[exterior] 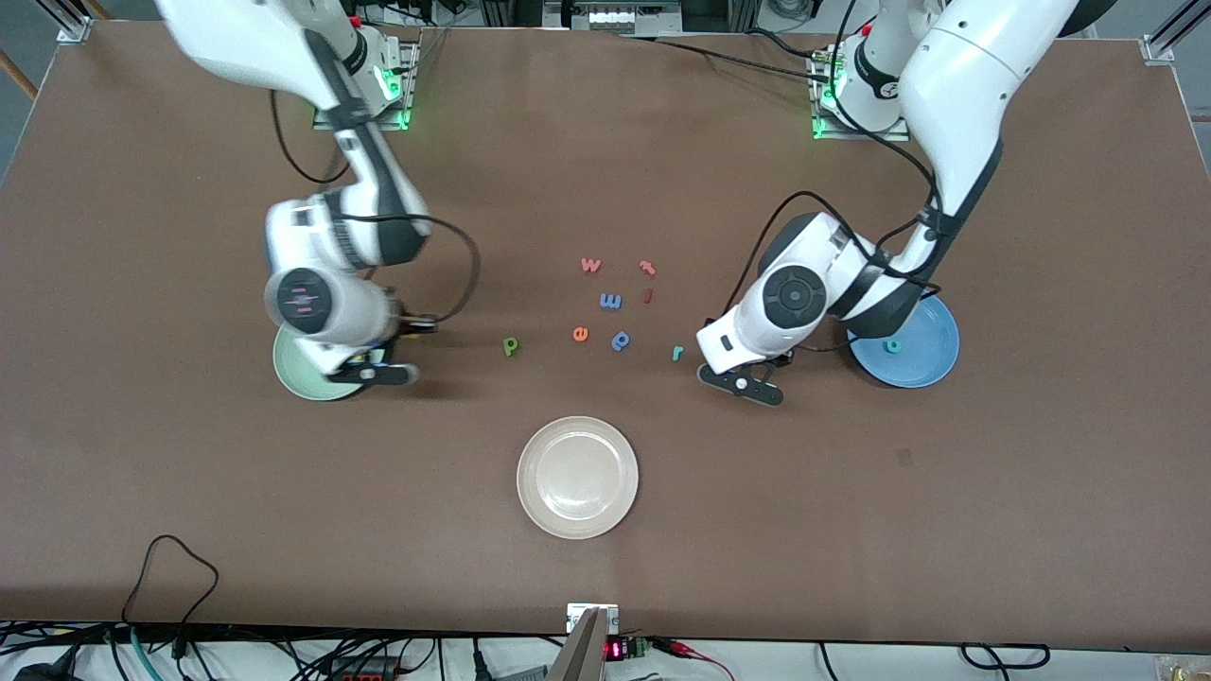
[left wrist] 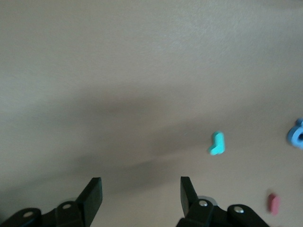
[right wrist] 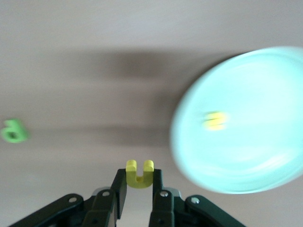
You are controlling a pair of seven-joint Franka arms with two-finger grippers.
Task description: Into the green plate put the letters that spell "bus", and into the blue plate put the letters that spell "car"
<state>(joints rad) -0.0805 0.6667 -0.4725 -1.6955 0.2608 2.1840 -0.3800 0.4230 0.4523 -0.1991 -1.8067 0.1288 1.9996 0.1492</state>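
My right gripper (exterior: 383, 373) is shut on a yellow "u" (right wrist: 139, 175) and hangs just beside the pale green plate (exterior: 291, 371), over bare table. One blurred yellow letter (right wrist: 215, 120) lies in the green plate (right wrist: 246, 156). The dark green stem-and-bowl letter (exterior: 510, 347) rests on the table, also in the right wrist view (right wrist: 13, 131). My left gripper (exterior: 747, 383) is open and empty, low over the table beside the teal "r" (exterior: 676, 353), which the left wrist view shows too (left wrist: 217, 143). A teal "c" (exterior: 890, 346) lies in the blue plate (exterior: 927, 371).
Loose letters lie mid-table: an orange "e" (exterior: 580, 333), a blue stem-and-bowl letter (exterior: 621, 340), a blue "m" (exterior: 611, 301) and three red letters (exterior: 590, 265). A cream-white plate (exterior: 577, 478) sits nearer the front camera. The right arm covers most of the green plate.
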